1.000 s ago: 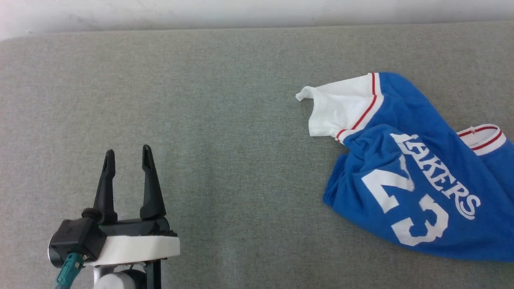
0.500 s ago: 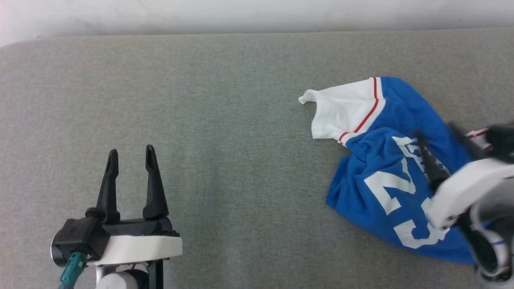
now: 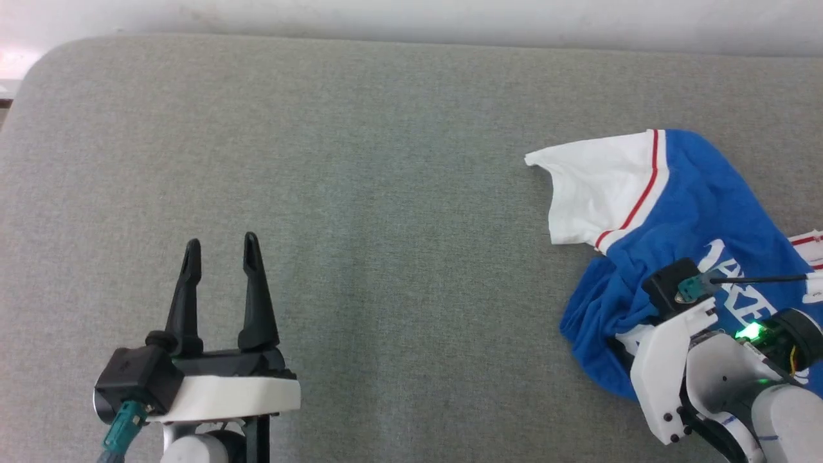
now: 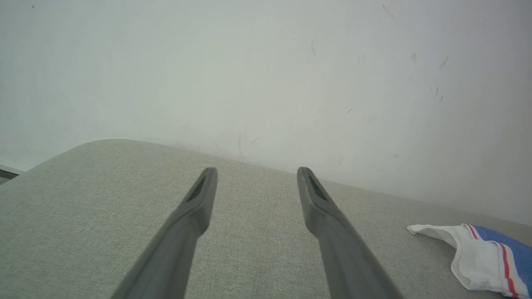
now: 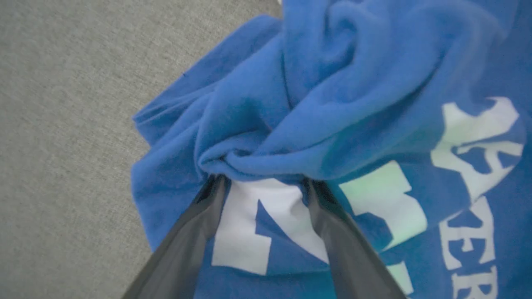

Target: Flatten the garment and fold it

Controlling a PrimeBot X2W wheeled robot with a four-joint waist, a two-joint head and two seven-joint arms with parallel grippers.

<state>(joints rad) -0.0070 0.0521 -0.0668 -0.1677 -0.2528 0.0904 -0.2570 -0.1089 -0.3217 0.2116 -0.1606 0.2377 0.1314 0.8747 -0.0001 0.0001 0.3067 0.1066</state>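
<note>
Newly lowered onto the shirt [image 3: 701, 193], the right gripper [image 5: 262, 180] stood with fingers [image 5: 187, 232] spread against a bunched fold just ahead; soft, light cloth, probably best pinched there.

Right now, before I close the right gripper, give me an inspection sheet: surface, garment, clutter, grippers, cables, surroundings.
Surface: grey fabric surface, rounded at its far left corner.
Job's things: garment, a blue jersey, bunched and creased at the right, not flat. Its white sleeve spreads toward the middle, and part of it runs off the head view's right edge.
Clutter: nothing seen.
Grippers: left gripper open over the surface, holding nothing. Right gripper open, fingers apart on the garment, tips against a raised fold.
Cables: teal connector at the left wrist; thin black cable at the right wrist, above the garment.
Surroundings: scuffed white wall behind the far edge.
</note>
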